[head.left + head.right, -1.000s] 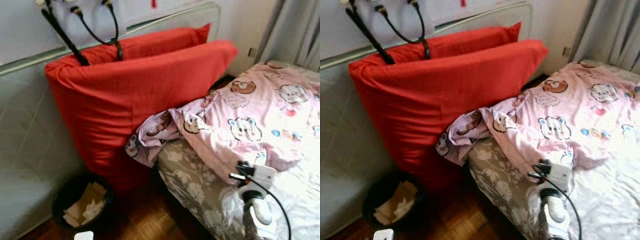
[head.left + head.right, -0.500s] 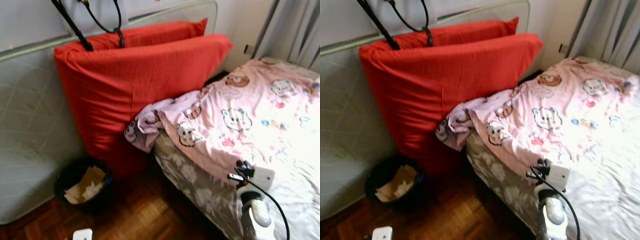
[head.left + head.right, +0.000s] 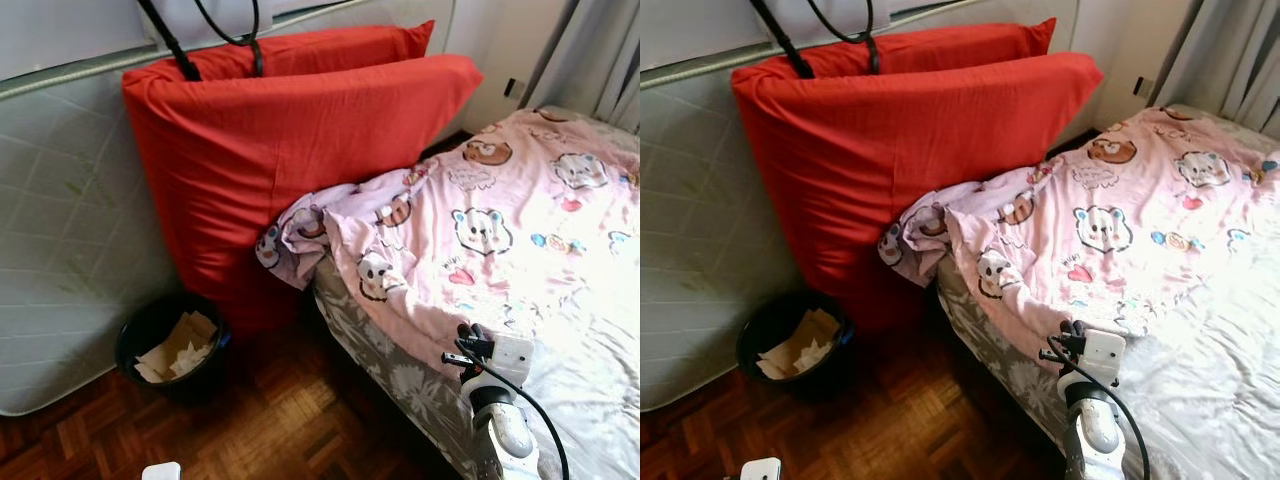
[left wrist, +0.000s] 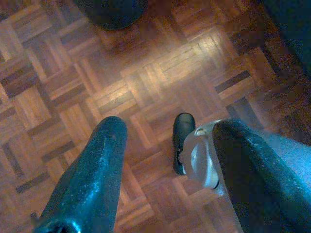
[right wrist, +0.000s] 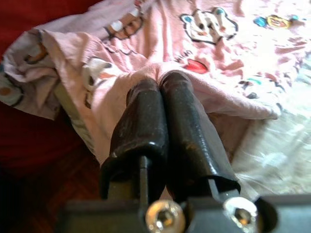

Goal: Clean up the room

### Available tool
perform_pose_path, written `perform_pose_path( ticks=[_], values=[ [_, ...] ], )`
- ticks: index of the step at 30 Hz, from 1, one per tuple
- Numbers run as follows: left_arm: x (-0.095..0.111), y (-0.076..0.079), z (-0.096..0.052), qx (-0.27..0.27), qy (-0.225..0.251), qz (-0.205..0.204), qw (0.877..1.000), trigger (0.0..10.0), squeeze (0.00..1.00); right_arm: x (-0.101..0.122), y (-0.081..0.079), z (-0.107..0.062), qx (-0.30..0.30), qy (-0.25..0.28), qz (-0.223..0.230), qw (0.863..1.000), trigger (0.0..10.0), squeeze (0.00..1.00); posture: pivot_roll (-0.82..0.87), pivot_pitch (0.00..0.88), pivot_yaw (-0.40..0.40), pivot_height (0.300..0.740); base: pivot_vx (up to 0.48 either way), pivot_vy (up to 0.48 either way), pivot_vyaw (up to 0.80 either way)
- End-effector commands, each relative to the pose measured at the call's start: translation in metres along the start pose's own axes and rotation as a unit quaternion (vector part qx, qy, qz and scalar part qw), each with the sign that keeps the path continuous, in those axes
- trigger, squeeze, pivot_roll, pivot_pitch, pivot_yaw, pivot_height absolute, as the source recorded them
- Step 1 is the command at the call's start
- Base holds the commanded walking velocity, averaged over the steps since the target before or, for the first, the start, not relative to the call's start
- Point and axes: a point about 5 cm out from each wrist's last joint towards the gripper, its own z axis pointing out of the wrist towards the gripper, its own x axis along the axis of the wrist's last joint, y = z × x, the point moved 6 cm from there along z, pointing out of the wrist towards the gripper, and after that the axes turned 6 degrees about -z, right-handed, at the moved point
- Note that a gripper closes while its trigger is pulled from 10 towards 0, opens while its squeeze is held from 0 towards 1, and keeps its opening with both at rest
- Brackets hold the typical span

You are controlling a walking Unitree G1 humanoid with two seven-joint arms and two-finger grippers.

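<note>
Right gripper (image 5: 163,80) has dropped toward the pink blanket (image 3: 470,220), fingers pressed together, holding its edge.

I see grey curtains (image 3: 600,50) hanging at the far right behind the bed, a wall socket (image 3: 517,88) beside them, and parquet floor (image 3: 280,430) below.

Left end effector (image 4: 165,165) spread wide, parquet floor (image 4: 146,82) beyond

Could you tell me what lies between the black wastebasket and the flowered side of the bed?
In the left eye view, bare parquet floor lies between the wastebasket and the bed's flowered side; the red cushion stands behind it.
</note>
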Motion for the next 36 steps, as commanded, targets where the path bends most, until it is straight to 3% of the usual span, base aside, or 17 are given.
perform_pose_path(
  ticks=[1,2,12,13,14,15,19,23,24,27,32,36],
  values=[
    [-0.01,-0.005,-0.003,0.009,-0.017,-0.002,1.0,10.0,0.0,-0.008,0.0,-0.003,0.001,-0.016,-0.002,1.0,10.0,0.8,0.07,0.086,-0.017,0.74,0.0,0.0,0.0],
    [-0.01,-0.005,-0.003,0.009,-0.018,-0.002,1.0,10.0,0.0,-0.01,0.001,-0.004,0.001,-0.021,-0.004,1.0,10.0,1.0,0.07,0.086,-0.017,0.74,0.0,0.0,0.0],
    [-0.01,-0.006,-0.003,0.01,-0.019,-0.002,1.0,10.0,0.0,-0.036,0.002,-0.014,0.007,-0.074,-0.007,0.997,10.0,0.99,0.07,0.089,-0.017,0.74,0.0,0.0,0.0],
    [-0.011,-0.006,-0.003,0.01,-0.019,-0.002,1.0,10.0,0.0,-0.041,0.001,-0.016,0.011,-0.086,-0.006,0.996,10.0,0.84,0.07,0.089,-0.017,0.74,0.0,0.0,0.0],
    [-0.011,-0.006,-0.003,0.011,-0.021,-0.003,1.0,10.0,0.0,-0.048,0.0,-0.018,0.016,-0.104,-0.012,0.994,10.0,0.19,0.07,0.089,-0.017,0.74,0.0,0.0,0.0],
    [-0.011,-0.006,-0.003,0.011,-0.021,-0.004,1.0,10.0,0.0,-0.053,0.0,-0.02,0.017,-0.115,-0.014,0.993,10.0,0.0,0.07,0.089,-0.017,0.74,0.0,0.0,0.0],
    [-0.011,-0.005,-0.002,0.013,-0.024,-0.004,1.0,10.0,0.0,-0.084,-0.001,-0.035,0.025,-0.191,-0.02,0.981,10.0,0.0,0.06,0.079,-0.02,0.74,0.0,0.0,0.0],
    [-0.011,-0.005,-0.002,0.013,-0.025,-0.005,1.0,10.0,0.0,-0.095,-0.002,-0.042,0.027,-0.219,-0.023,0.975,10.0,0.0,0.06,0.079,-0.02,0.74,0.0,0.0,0.0],
    [-0.011,-0.005,-0.002,0.014,-0.027,-0.005,1.0,10.0,0.0,-0.111,0.001,-0.053,0.02,-0.261,-0.025,0.965,10.0,0.0,0.06,0.072,-0.022,0.74,0.0,0.0,0.0],
    [-0.01,-0.005,-0.001,0.018,-0.029,-0.008,0.999,10.0,0.0,-0.131,0.005,-0.071,0.006,-0.311,-0.029,0.95,10.0,0.0,0.06,0.067,-0.025,0.74,0.0,0.0,0.0],
    [-0.01,-0.005,0.0,0.02,-0.033,-0.011,0.999,10.0,0.0,-0.15,0.005,-0.093,-0.004,-0.356,-0.017,0.934,10.0,0.0,0.06,0.059,-0.027,0.74,0.0,0.0,0.0],
    [-0.007,-0.005,0.001,0.02,-0.032,-0.012,0.999,10.0,0.0,-0.156,0.008,-0.099,-0.018,-0.369,-0.01,0.929,10.0,0.0,0.06,0.054,-0.022,0.74,0.0,0.0,0.0]
  ],
)
